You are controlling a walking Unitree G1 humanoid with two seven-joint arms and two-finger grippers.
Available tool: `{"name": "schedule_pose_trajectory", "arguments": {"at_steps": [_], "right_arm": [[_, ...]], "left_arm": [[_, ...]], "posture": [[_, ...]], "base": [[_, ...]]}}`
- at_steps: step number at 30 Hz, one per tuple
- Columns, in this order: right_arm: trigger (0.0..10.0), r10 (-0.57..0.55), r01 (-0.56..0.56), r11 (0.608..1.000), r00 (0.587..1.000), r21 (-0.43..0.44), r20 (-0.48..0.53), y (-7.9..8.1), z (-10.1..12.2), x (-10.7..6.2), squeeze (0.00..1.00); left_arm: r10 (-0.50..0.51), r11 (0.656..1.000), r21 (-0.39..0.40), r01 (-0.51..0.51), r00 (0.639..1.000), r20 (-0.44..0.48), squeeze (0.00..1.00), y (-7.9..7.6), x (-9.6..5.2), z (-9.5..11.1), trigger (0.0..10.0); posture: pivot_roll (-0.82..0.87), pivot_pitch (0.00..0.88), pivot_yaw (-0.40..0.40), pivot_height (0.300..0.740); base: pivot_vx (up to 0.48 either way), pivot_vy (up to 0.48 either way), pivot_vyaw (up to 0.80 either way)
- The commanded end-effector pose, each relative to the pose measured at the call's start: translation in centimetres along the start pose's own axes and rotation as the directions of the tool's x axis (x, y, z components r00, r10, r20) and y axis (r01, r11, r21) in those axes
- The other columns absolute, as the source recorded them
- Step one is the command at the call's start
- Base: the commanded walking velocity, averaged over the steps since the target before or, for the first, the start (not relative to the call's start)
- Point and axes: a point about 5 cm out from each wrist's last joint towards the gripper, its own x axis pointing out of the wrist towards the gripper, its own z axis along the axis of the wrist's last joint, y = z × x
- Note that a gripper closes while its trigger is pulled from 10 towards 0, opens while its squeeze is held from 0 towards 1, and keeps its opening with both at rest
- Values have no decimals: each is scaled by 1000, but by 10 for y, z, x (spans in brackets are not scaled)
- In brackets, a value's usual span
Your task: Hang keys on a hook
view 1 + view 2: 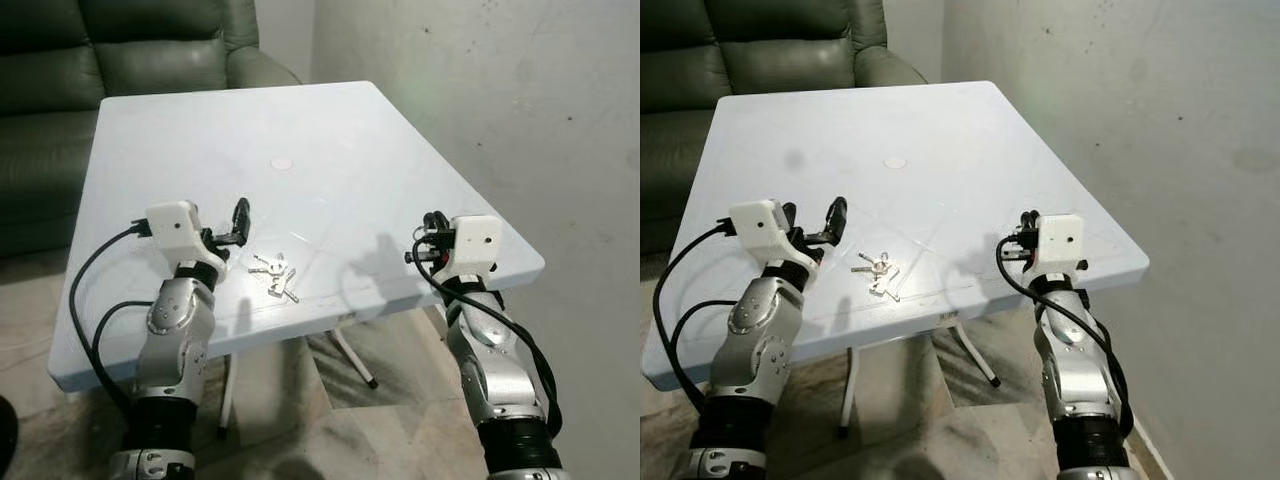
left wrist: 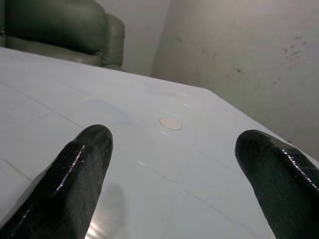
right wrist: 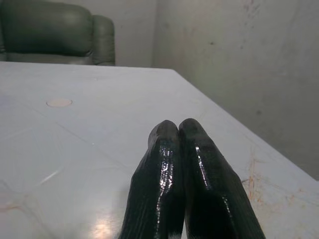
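A green sofa [image 1: 120,60] stands at the far left, behind a pale blue tabletop [image 1: 330,150] that has a bare grey wall [image 1: 500,110] to its right. No hook can be made out on that wall or anywhere else around the tabletop.

The left pincer [image 1: 238,225] hovers low over the near part of the tabletop with its two black fingers [image 2: 79,174] spread wide apart and nothing between them. The right pincer [image 3: 182,144] hangs over the near right corner of the tabletop, its fingers pressed together and empty.

The keys [image 1: 274,274] lie flat on the tabletop in a small loose bunch, just to the right of the left pincer and slightly nearer the robot, well apart from the right pincer. A small round mark [image 1: 282,162] sits farther back near the tabletop's middle.

The step in hand looks like a turn to the right, away from the keys; nothing has been grasped yet. The next move likely carries the turn on towards the wall at the right, with the keys left on the tabletop. Flat, thin keys may slip, so a low, careful pinch seems needed.
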Motion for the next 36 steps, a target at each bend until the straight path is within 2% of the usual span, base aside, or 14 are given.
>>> {"name": "schedule_pose_trajectory", "arguments": {"at_steps": [1,36], "right_arm": [[10000,8,-8,1000,1000,6,13,5,5,2,0],[10000,9,-9,1000,1000,6,-4,7,3,-2,0]], "left_arm": [[17,1000,20,-17,1000,7,0,3,0,4,10000],[39,999,10,-39,999,-26,0,3,-3,3,10000]], "posture": [[49,0,-53,732],[53,16,-57,732]], "base": [[0,0,-788],[0,0,-788]]}}
